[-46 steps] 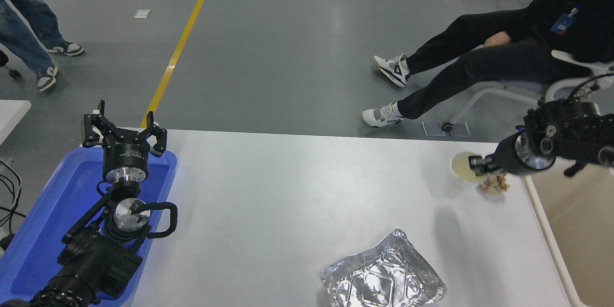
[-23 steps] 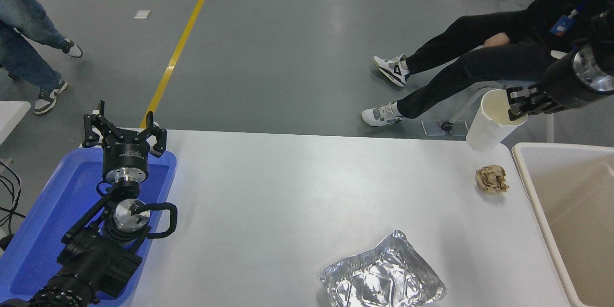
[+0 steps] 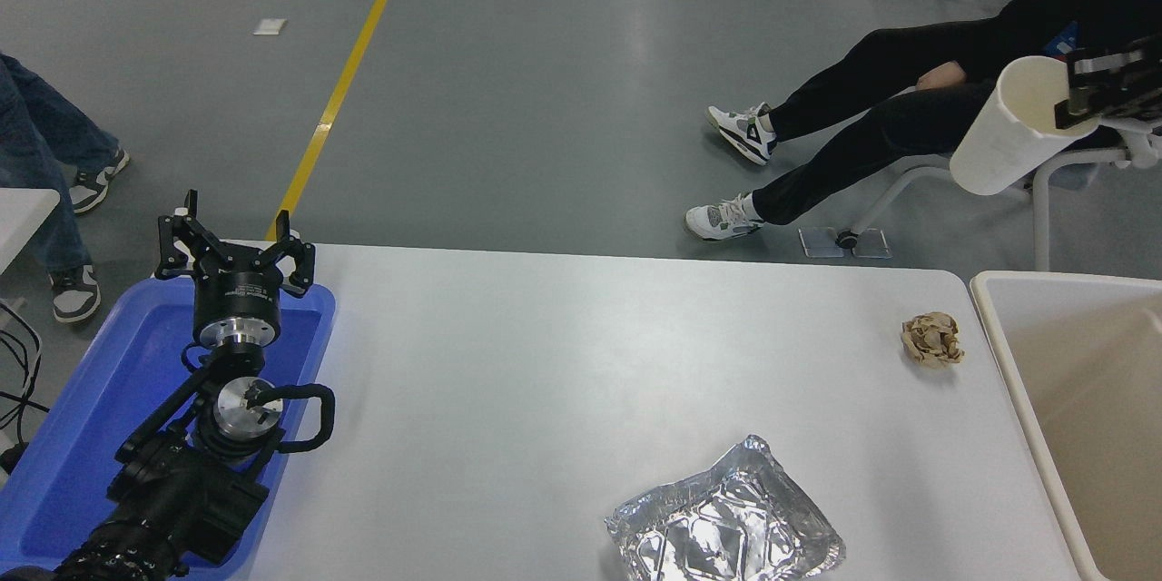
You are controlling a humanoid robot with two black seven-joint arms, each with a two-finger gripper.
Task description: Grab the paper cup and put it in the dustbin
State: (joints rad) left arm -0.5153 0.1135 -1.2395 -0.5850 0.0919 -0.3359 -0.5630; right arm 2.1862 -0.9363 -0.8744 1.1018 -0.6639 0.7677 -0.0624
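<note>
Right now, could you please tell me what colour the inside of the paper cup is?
Pale yellowish-cream inside the white paper cup, in the head view.

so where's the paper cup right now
Head view, upper right: the paper cup hangs tilted in the right tool, clear of the table, up-left of the dustbin.

White tapered paper cup (image 3: pixel 1003 150), cream inside. Beige rectangular plastic dustbin (image 3: pixel 1008 340). Blue rectangular plastic tray (image 3: pixel 109 381). Crinkled silver foil pouch (image 3: pixel 726 526). Crumpled brown paper ball (image 3: pixel 932 339). White tabletop (image 3: pixel 545 363).
</note>
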